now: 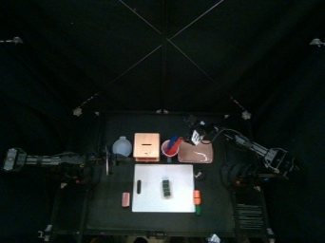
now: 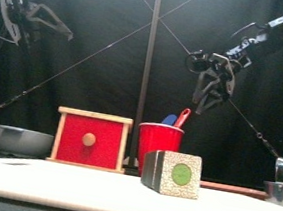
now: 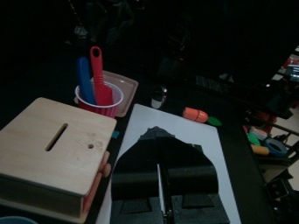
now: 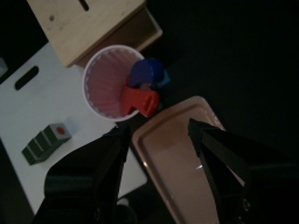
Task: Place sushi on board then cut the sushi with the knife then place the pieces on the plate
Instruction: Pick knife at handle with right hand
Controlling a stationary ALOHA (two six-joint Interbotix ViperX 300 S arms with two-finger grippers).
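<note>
Starting at the left: parked high and well clear of the bench [image 1: 95,204] with the left pincer [image 3: 159,144], jaws drawn together to a hairline slit, out of the action. Passing the blue-grey bowl [image 2: 23,141], then the wooden box [image 2: 91,140], both toward the back. Arriving at the red cup [image 2: 159,143] just beside the box, with the blue knife [image 3: 86,74] and the red knife [image 3: 100,68] standing upright inside. Finding the sushi roll [image 2: 171,173] already down on the white board [image 1: 150,176], near its middle, in front of the cup and apart from it. Lying on its side, long axis running front to back, one end face with the green centre turned squarely toward the bench's front edge. So, by the look of it, done with step one and on to fetching a knife. Hanging above and to the right of the cup with the right pincer [image 2: 209,103], jaws spread wide and empty, the pink tray framed between them. Calling next for a shift left to one knife and a firm close, without tipping the cup. Ending at the right with the pink tray [image 1: 197,154], just beside the cup, bare and ready for pieces.
</note>
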